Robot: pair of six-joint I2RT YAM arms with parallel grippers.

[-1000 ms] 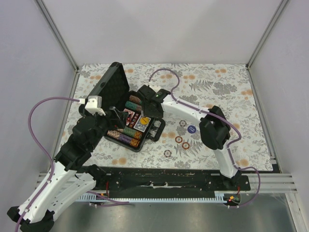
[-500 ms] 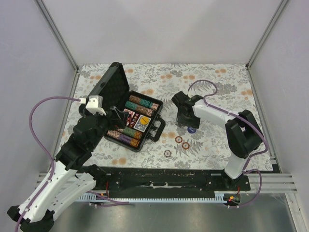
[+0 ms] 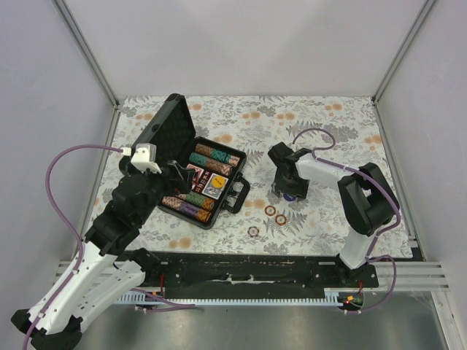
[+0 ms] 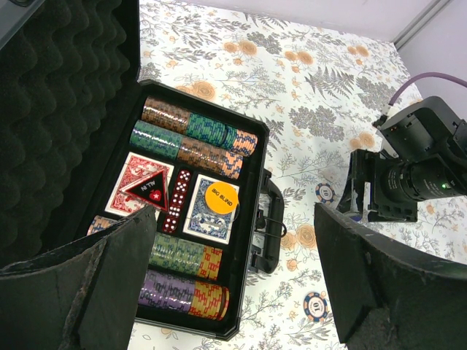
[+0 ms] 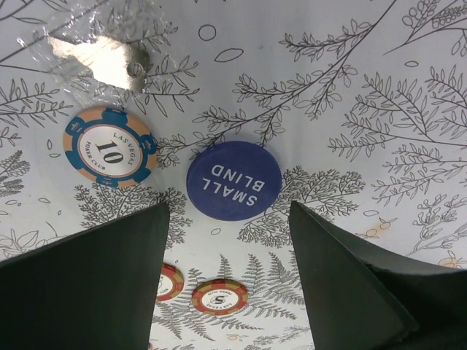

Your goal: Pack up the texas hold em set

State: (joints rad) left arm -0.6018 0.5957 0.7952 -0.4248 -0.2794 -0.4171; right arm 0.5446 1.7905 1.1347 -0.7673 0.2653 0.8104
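Observation:
The black briefcase [image 3: 235,195] lies open at left centre with its foam lid [image 3: 164,131] upright. It holds rows of poker chips [image 4: 193,131], a red deck [image 4: 135,184], red dice [image 4: 179,200] and a blue deck [image 4: 208,222] with an orange BIG BLIND button [image 4: 220,197] on top. My left gripper [image 3: 172,173] hovers open and empty over the case's left side; it also shows in the left wrist view [image 4: 233,219]. My right gripper [image 3: 290,189] is open and empty, low over the blue SMALL BLIND button [image 5: 233,179], with its fingers either side, just short of it [image 5: 228,211].
Loose chips lie on the floral cloth. A blue 10 chip [image 5: 109,146] is beside the button, and two red 5 chips [image 5: 220,297] [image 3: 270,210] lie nearer the arms. Another 10 chip [image 3: 253,231] [image 4: 315,306] is near the case handle [image 4: 271,219].
My right gripper left the case, swung right and came down over the blue SMALL BLIND button. The left arm has not moved.

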